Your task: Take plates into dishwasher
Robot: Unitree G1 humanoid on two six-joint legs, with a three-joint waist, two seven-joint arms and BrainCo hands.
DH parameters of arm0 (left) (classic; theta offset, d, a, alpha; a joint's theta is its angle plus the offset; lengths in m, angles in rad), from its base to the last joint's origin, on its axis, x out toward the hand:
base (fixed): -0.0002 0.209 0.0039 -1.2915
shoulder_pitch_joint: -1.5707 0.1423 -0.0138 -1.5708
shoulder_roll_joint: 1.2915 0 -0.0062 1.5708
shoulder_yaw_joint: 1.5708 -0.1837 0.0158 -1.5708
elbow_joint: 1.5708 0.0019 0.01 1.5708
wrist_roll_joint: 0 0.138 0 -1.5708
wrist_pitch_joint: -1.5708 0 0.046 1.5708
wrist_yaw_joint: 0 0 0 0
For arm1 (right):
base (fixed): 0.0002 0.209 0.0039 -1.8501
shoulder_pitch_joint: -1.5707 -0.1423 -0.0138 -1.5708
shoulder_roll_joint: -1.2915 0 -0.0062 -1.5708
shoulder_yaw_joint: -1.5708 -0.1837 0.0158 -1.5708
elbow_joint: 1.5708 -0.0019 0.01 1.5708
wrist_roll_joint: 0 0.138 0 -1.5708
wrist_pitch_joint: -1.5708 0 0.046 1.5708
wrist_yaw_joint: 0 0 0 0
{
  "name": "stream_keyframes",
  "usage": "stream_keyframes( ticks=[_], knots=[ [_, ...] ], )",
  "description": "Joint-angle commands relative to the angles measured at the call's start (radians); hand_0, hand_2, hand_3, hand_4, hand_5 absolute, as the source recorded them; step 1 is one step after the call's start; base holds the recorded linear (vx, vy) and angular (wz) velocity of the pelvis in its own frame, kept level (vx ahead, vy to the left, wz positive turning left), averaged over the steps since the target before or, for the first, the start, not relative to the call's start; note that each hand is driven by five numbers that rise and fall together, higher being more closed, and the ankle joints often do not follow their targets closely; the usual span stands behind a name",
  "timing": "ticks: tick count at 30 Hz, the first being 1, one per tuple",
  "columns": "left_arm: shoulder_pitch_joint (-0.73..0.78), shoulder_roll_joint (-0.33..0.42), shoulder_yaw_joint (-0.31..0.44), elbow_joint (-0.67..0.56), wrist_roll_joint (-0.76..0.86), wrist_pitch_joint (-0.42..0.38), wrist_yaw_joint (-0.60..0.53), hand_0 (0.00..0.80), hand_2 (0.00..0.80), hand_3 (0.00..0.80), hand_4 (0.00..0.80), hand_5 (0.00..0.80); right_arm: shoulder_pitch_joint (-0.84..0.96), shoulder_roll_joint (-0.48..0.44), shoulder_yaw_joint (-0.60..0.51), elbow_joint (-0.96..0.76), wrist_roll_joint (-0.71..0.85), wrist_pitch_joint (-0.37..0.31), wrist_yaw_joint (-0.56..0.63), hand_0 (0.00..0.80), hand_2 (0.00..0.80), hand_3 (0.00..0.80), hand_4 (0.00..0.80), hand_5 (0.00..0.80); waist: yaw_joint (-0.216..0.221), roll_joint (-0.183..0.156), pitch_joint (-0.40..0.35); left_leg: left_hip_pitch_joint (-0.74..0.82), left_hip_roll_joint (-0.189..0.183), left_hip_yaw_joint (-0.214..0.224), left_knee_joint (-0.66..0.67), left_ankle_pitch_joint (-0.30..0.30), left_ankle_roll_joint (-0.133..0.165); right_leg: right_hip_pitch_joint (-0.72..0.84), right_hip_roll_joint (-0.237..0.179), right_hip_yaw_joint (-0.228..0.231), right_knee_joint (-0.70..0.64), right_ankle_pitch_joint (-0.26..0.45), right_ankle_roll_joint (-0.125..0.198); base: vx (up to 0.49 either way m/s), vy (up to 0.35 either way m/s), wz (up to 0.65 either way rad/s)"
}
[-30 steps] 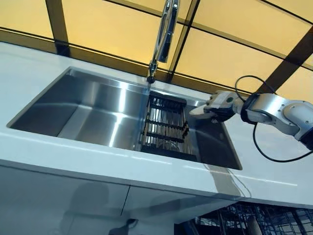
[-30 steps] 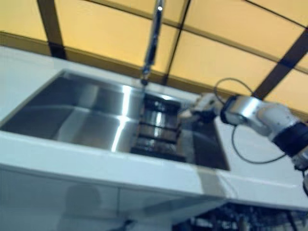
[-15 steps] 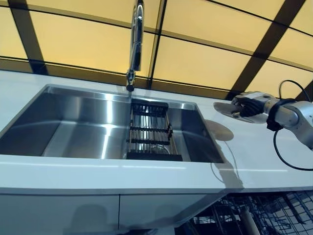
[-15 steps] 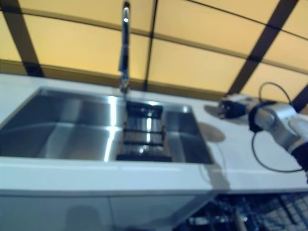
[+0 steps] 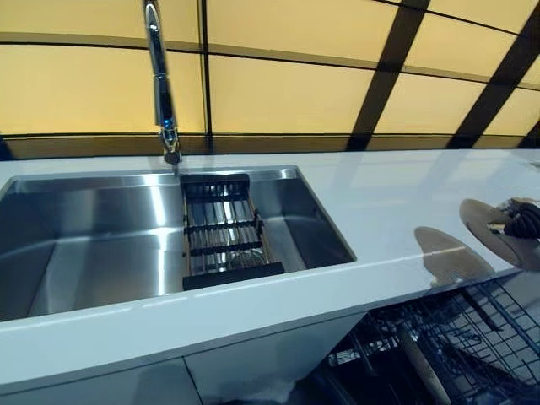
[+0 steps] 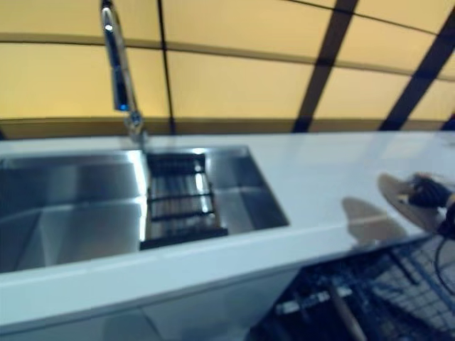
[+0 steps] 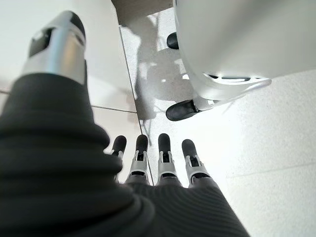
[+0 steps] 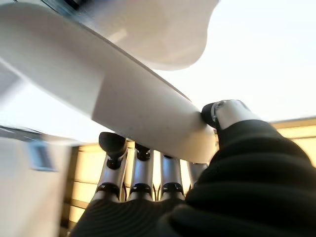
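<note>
The plate (image 5: 492,229) is held in the right hand (image 5: 525,221), still over the desk, near its front edge, well to the right of the sink (image 5: 101,236). In the right wrist view the plate (image 8: 123,94) is pinched at its rim: thumb (image 8: 224,114) on one face, fingers (image 8: 140,173) curled against the other. The rest of the plate is cantilevered out from that one hold.

Handling, as judged from the look:
- Pale, stiff, ceramic-looking; assumed rigid, moderately heavy for a rim pinch, and breakable if dropped or knocked on the rack wires.
- The glazed surface is probably slick, so slip at the rim is the main risk, more so if it is tilted toward vertical.
- The rim is the right place to hold, since it leaves the body of the plate free to be slid between the rack tines. A hold deeper onto the face would be more secure, but the fingers would be fouled by the tines.
- It is best lowered edge-first and slowly, with release only once the weight is taken by the rack.

The left hand (image 7: 158,163) is seen only in its own wrist view, pointing down above the floor (image 7: 237,148), far from the sink, fingers straight and relaxed, nothing held.

A black drainer basket (image 5: 221,236) is sat inside the sink, under the tap (image 5: 160,84); no other plates can be made out in it.
</note>
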Motion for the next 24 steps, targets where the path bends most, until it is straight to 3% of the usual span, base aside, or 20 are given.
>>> stream_keyframes(
  ticks=[1,8,12,24],
  knots=[
    [-0.027,0.011,-0.006,0.033,0.049,-0.014,-0.004,0.0,0.0,0.0,0.0,0.0,0.002,-0.049,-0.115,0.014,0.034,0.006,-0.062,0.8,0.8,0.8,0.8,0.8,0.022,-0.04,-0.014,0.07,0.0,-0.011,0.004,-0.109,0.02,-0.074,-0.027,0.018,0.014,0.111,0.114,-0.011,-0.021,-0.08],
    [-0.049,0.021,-0.004,0.029,0.06,0.001,-0.016,0.0,0.0,0.0,0.0,0.0,0.236,0.023,-0.305,-0.006,0.107,-0.012,-0.046,0.8,0.8,0.8,0.8,0.8,-0.023,-0.031,-0.008,0.068,0.008,0.01,0.004,-0.108,0.019,-0.094,-0.015,0.052,0.02,0.118,0.115,-0.021,-0.021,-0.15],
    [-0.051,0.018,-0.005,0.029,0.062,0.008,-0.022,0.0,0.0,0.0,0.0,0.0,0.285,0.081,-0.331,-0.045,0.136,-0.011,-0.015,0.8,0.8,0.8,0.8,0.8,-0.041,-0.028,-0.008,0.07,0.011,0.021,0.004,-0.109,0.019,-0.1,-0.008,0.067,0.021,0.121,0.117,-0.01,-0.027,-0.13],
    [-0.056,-0.01,0.017,0.05,0.065,0.012,0.009,0.0,0.0,0.0,0.0,0.0,0.374,0.269,-0.347,-0.222,0.211,0.097,0.105,0.8,0.8,0.8,0.8,0.8,-0.079,-0.007,-0.003,0.073,0.019,0.059,0.004,-0.106,0.014,-0.108,-0.002,0.083,0.015,0.123,0.112,-0.004,-0.008,-0.07]
  ],
)
